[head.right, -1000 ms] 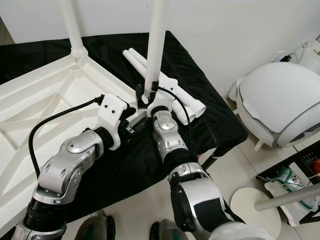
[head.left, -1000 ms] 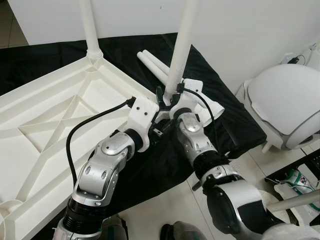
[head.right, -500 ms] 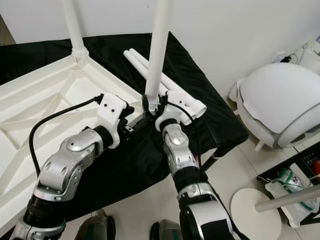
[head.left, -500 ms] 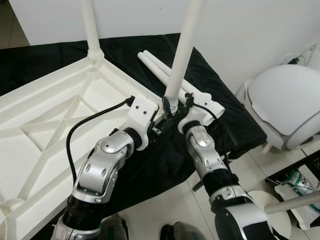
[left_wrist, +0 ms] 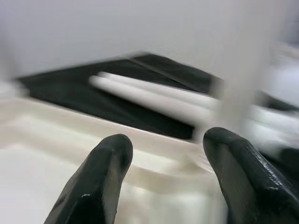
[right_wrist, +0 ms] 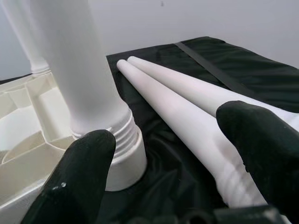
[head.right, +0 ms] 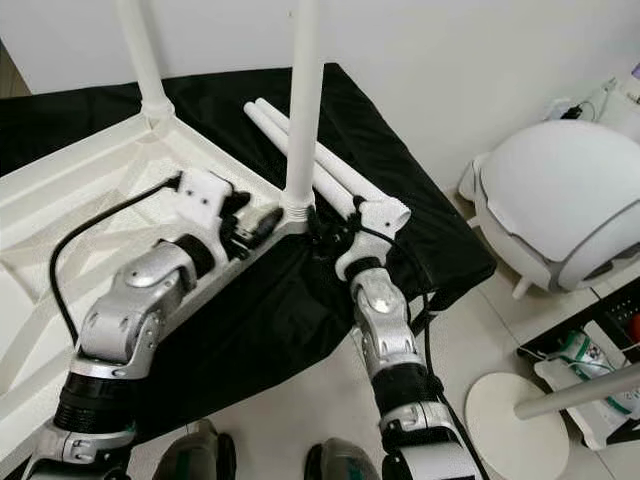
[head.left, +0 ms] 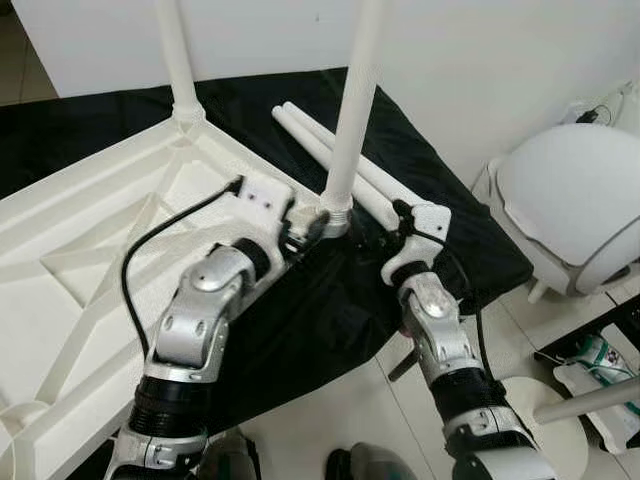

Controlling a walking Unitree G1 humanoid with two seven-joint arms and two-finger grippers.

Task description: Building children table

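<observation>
We see even, bright indoor light with soft shadows and no hard glare. Both eye views are slightly blurred, lines bowing slightly at the edges. Our left wrist view is smeared with blur; our right wrist view is crisp, its near fingers (right_wrist: 79,186) soft.

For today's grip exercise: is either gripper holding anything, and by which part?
Nothing is held. Left gripper and right gripper are both open beside the upright leg.

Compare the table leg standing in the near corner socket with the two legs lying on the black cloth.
The standing leg is upright, screwed into the tabletop; the loose legs lie flat, side by side, unattached, threaded ends bare. All are white, tapered tubes.
</observation>
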